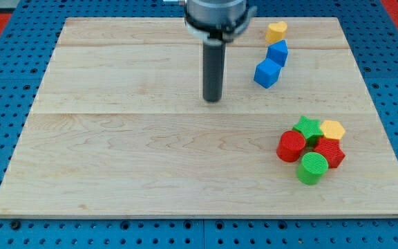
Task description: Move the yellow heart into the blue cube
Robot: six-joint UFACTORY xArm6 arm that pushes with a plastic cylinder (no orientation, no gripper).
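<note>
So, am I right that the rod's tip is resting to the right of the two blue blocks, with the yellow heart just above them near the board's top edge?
Not quite: in the camera view my tip sits to the view's left of the two blue blocks, the upper blue block and the blue cube, apart from both. The rest holds: the yellow heart lies just above them, near the top edge of the wooden board.

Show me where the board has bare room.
Bare: everything left of my tip, and the bottom strip. Crowded: the yellow heart and two blue blocks at top right; a red, green, yellow cluster lower right.
</note>
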